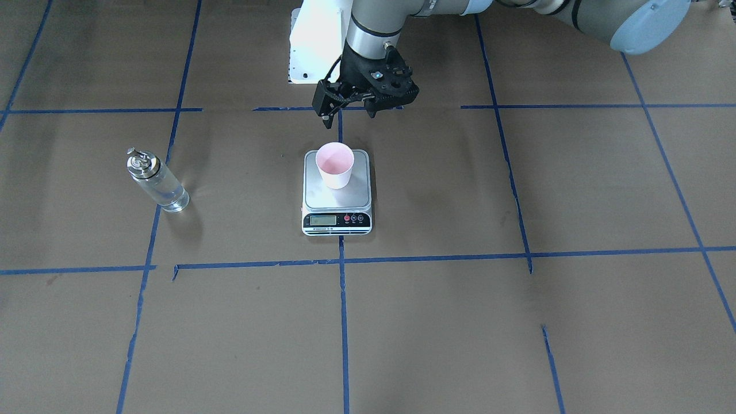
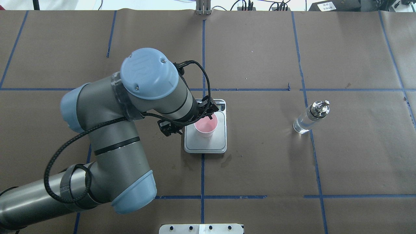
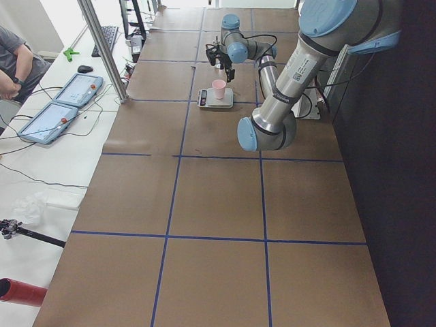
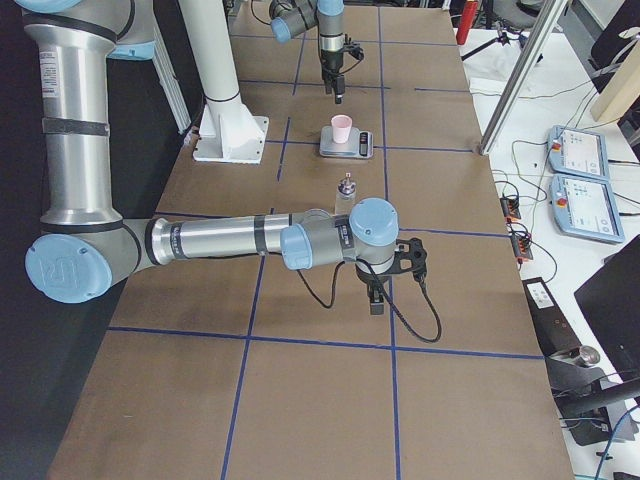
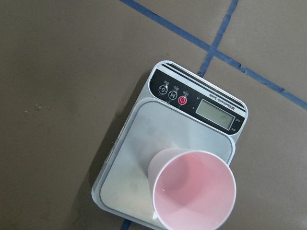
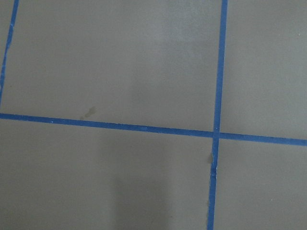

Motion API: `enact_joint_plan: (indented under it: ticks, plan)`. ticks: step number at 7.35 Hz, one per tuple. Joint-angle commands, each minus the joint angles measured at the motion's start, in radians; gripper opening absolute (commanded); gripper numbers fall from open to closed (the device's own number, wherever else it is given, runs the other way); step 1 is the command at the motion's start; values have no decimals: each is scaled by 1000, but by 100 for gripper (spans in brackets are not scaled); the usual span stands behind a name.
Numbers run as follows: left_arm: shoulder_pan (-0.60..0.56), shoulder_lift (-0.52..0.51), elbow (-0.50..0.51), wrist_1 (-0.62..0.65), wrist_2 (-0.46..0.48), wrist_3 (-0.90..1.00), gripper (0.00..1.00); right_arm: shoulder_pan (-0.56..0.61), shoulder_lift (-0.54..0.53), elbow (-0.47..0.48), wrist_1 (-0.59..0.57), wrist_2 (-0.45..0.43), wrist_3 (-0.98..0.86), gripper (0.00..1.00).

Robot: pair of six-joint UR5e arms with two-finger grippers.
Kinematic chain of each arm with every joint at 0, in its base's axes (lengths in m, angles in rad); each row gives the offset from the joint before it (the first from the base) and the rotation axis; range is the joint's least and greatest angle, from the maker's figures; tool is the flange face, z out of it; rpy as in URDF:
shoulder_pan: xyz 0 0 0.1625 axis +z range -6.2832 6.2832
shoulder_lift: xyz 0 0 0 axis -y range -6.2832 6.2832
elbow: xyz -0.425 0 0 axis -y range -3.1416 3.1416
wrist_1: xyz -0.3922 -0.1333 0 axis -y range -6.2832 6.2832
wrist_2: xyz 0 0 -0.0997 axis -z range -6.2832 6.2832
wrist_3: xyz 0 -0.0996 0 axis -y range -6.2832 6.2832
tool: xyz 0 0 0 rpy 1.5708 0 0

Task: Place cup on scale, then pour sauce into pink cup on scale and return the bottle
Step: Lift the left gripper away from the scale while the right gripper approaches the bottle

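Observation:
The pink cup stands upright on the scale, on the half of the platform toward the robot. My left gripper hovers above and just behind the cup, open and empty. In the overhead view it is at the cup's left rim. The left wrist view looks down on the cup and the scale. The bottle stands alone on the table, also in the overhead view at the right. My right gripper shows only in the exterior right view, low over bare table; I cannot tell its state.
The table is covered in brown paper with blue tape lines. The white robot base plate sits behind the scale. A metal post, tablets and an operator are beyond the far table edge.

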Motion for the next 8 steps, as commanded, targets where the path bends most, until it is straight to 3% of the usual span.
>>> enact_joint_plan:
  ticks: [1,4,5,6,8]
  plan:
    - [-72,63,-146,100,-45,122,100,-52,-15,124,-26,1,100,100]
    - [-248,204,-239,142,-112,402,100,-232,-70,453,-64,-13,461,100]
    - [-303,239,-245,143,-129,488,100,-307,-114,550,-64,-60,577,100]
    - [-347,276,-245,143,-143,574,100,-419,-157,648,-63,-182,734,100]
    - [-388,310,-245,143,-143,653,100,-612,-157,721,-50,-400,962,100]
